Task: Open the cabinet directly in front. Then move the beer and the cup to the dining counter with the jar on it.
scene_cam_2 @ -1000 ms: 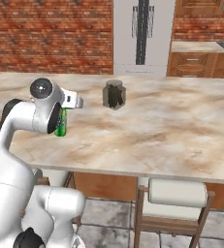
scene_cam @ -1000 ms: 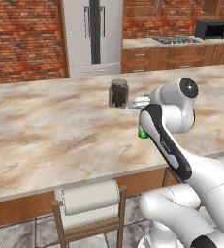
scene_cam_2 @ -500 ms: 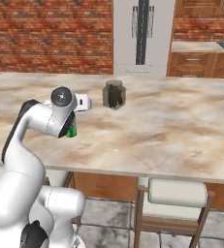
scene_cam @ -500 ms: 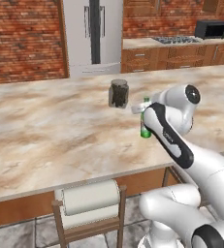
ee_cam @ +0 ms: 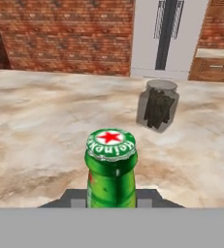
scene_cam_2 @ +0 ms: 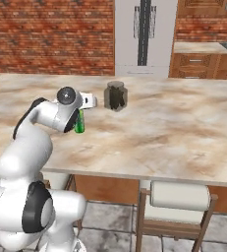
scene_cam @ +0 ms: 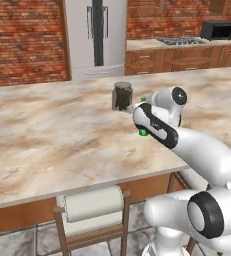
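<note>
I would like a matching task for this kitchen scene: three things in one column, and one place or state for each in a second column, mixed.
Things:
1. beer
2. jar
3. stool

Places or states:
a. tucked against the edge of the dining counter
b. held in the gripper, above the stone top
c. standing on the stone top, lid on

Pairs: 1-b, 2-c, 3-a

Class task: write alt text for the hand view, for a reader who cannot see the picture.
A green beer bottle with a red star on its cap stands upright and close in the foreground, over the marbled dining counter. Beyond it, to the right, a dark glass jar sits on the counter, with a brick wall and a pale fridge behind.
</note>
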Available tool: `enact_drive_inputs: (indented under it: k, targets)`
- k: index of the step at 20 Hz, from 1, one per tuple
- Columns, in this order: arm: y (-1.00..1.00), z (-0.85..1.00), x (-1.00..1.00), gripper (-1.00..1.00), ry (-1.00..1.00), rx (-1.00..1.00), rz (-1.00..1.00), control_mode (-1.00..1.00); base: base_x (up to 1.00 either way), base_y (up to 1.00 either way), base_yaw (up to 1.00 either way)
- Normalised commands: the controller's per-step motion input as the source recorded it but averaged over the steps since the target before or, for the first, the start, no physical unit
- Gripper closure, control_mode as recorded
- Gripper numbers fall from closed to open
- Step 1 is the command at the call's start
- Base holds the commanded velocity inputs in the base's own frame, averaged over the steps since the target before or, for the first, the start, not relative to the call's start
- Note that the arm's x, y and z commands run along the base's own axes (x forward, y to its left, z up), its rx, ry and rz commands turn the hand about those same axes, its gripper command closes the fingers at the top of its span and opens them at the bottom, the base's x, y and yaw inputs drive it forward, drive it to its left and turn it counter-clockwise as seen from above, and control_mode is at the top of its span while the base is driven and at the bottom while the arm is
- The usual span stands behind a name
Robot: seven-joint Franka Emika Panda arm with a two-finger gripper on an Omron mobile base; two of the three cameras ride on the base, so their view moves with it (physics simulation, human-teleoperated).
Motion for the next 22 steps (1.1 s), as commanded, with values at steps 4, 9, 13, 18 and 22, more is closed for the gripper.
enact_drive_inputs:
  k: [4, 9, 13, 18, 22]
  targets:
    - [0.00, -0.13, 0.53, 1.00, -0.01, -0.03, -0.01, -1.00, 0.00, 0.00, 0.00]
    - [0.00, -0.25, 0.14, 1.00, -0.10, -0.01, 0.00, -1.00, 0.00, 0.00, 0.00]
    - [0.00, -0.35, 0.00, 1.00, -0.15, 0.00, 0.00, -1.00, 0.00, 0.00, 0.00]
    - [0.00, -0.16, 0.00, 1.00, -0.05, 0.03, 0.00, -1.00, 0.00, 0.00, 0.00]
    - [-0.02, -0.02, 0.00, 1.00, 0.00, 0.07, 0.00, -1.00, 0.00, 0.00, 0.00]
